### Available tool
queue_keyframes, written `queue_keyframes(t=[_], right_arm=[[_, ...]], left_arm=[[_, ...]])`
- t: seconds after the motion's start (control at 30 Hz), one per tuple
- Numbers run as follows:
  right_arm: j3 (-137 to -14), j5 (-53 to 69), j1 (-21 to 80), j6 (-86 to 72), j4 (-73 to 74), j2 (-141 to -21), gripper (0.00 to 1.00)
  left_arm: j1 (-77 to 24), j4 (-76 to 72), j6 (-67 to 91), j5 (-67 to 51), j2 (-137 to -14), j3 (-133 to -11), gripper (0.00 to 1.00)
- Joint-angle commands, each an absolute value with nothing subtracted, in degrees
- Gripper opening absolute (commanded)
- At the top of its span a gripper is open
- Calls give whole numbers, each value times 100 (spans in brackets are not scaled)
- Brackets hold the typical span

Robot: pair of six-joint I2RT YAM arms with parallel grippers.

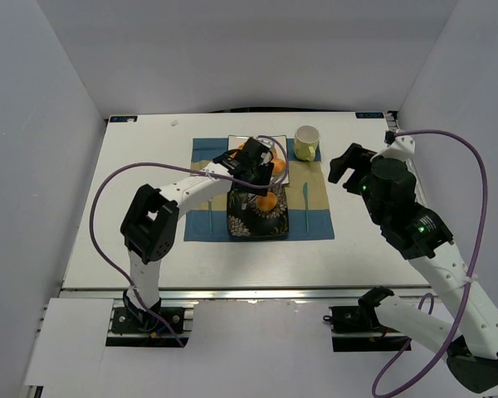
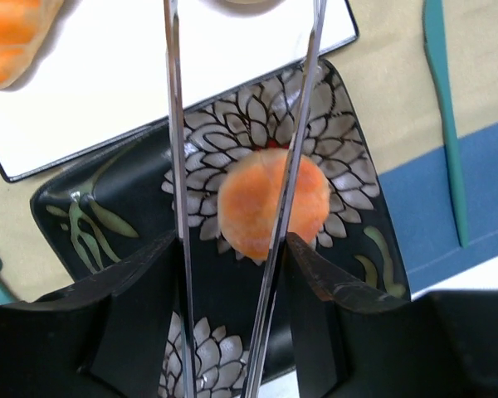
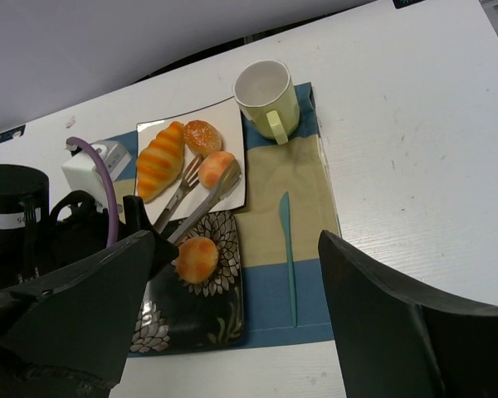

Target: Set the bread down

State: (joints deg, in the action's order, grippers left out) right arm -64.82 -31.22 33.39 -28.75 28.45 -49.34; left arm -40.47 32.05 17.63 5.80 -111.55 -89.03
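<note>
**A:** Containers?
**B:** Glossy black plate [image 3: 191,319], square, with a white petal pattern. One round orange bun [image 3: 197,258] sits on it. The white plate [image 3: 232,123] touching it holds a striped croissant [image 3: 160,159], a dark oval roll [image 3: 202,136] and a second bun [image 3: 217,168].
**A:** Fingers?
**B:** Left fingers [image 2: 145,290] are clamped on thin metal tongs [image 2: 176,124], whose arms are parted above the bun; contact unclear. Right fingers [image 3: 398,315] are spread wide and empty, over the counter [image 3: 415,166].
**A:** Hidden?
**B:** Tong tips leave the left wrist frame.

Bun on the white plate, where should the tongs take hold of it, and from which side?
Pinch the bun across its round middle with the tongs, coming in from the floral plate side; the croissant lies left of it and the brown roll behind, so that side looks open.
</note>
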Motion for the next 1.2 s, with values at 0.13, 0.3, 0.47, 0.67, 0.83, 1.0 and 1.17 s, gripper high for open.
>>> queue_keyframes(t=[0.13,0.3,0.47,0.67,0.83,1.0,1.17], right_arm=[[-6627,-3085,3322,-2777,2531,-5001,86],[-6627,-3015,3322,-2786,2514,-5010,86],[-6566,-2988,3322,-2821,2531,-4948,86],[-6355,-2883,3322,-2891,2610,-4721,86],[-5802,-2646,3322,-3067,2654,-4483,86],[-5590,-2566,3322,-3102,2751,-4289,86],[-5528,-2601,3331,-3094,2865,-4175,86]], left_arm=[[-3876,3059,1670,422,-11153,-9307,50],[-3876,3208,1679,439,-11013,-9369,43],[-3876,3401,1837,484,-10522,-9474,43],[-3920,3656,2118,658,-9635,-9124,42],[-3990,3419,2548,861,-8720,-8035,41],[-4253,3419,2882,1081,-7921,-7156,41],[-4561,3287,3128,1230,-7375,-6260,41]])
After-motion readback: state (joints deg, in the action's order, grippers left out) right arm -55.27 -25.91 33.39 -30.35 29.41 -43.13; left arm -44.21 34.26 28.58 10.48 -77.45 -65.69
